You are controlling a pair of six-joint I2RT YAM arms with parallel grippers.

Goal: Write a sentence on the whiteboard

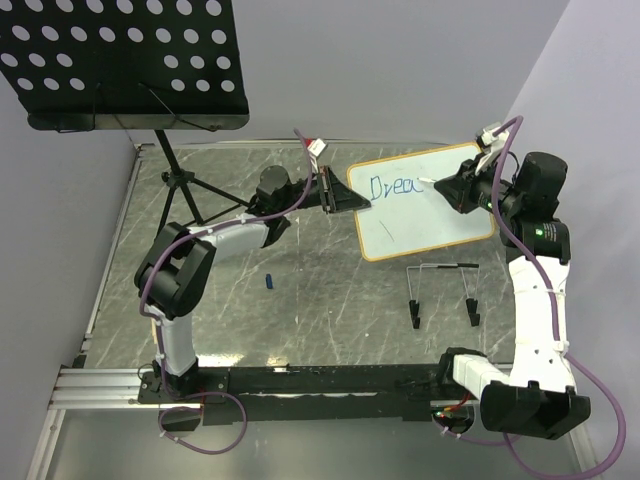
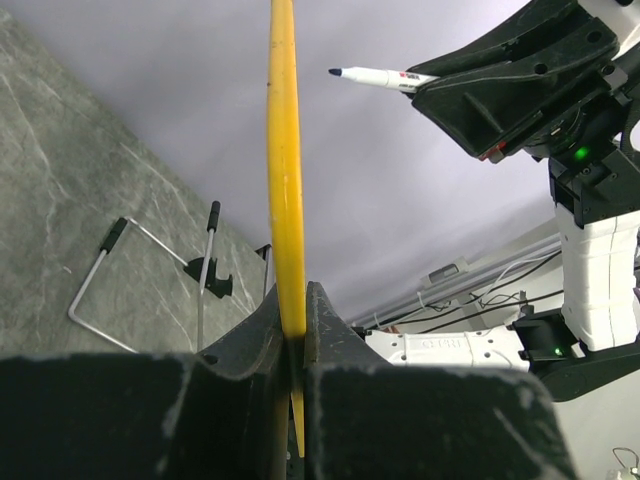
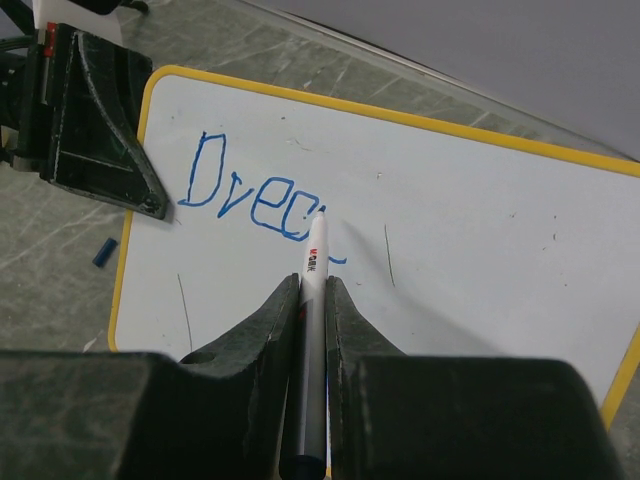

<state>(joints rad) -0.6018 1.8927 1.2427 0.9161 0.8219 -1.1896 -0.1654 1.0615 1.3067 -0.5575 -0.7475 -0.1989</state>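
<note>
Your right gripper (image 3: 312, 287) clamps the marker (image 3: 316, 255), its tip at the sentence (image 3: 250, 195), reading "Drea"; your left gripper (image 2: 296, 300) pinches the whiteboard (image 3: 480, 230) by its edge.

The light is soft and even from overhead in all three views, and I see no hard glare. From the top camera the whiteboard (image 1: 425, 205) reads bright but not washed out, and the stone table (image 1: 300, 310) carries a dull sheen. On the right wrist view the marker (image 3: 312, 300) throws a thin, faint shadow toward 3 o'clock. The right gripper's fingers (image 3: 250, 345) at 6 o'clock look dark, grainy and soft.
</note>
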